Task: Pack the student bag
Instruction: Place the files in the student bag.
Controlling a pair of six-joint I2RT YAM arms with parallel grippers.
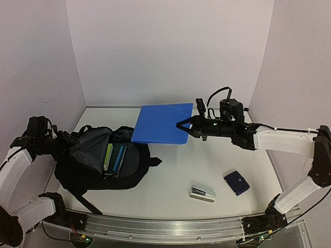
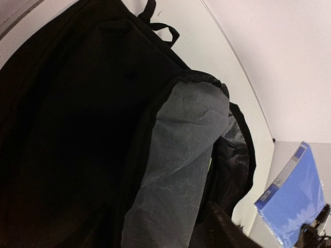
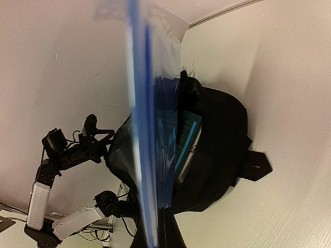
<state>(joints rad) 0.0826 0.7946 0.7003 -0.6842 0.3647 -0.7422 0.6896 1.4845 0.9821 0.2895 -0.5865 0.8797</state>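
Your right gripper (image 1: 184, 125) is pressed together on the right-hand edge of a thin, flat blue plastic folder (image 1: 161, 124). It holds the folder raised off the white worktop (image 1: 170, 175), and in the top view the sheet reaches from the gripper toward 9 o'clock. At about 8 o'clock from that gripper lies the student bag (image 1: 83, 175), a large black soft fabric backpack on the left part of the worktop. Its mouth is open with grey lining showing, and books with green and teal edges (image 1: 115, 157) are inside. The folder's near-left corner overlaps that opening in the top view. Your left gripper (image 1: 66, 138) sits at the bag's 9 o'clock side, right against the fabric; it is partly open, but you cannot tell whether it is closing. Toward 5 o'clock from the right gripper a small dark blue case (image 1: 237, 182) and a small silver-and-black object (image 1: 202, 194) lie on the worktop, near each other but apart.
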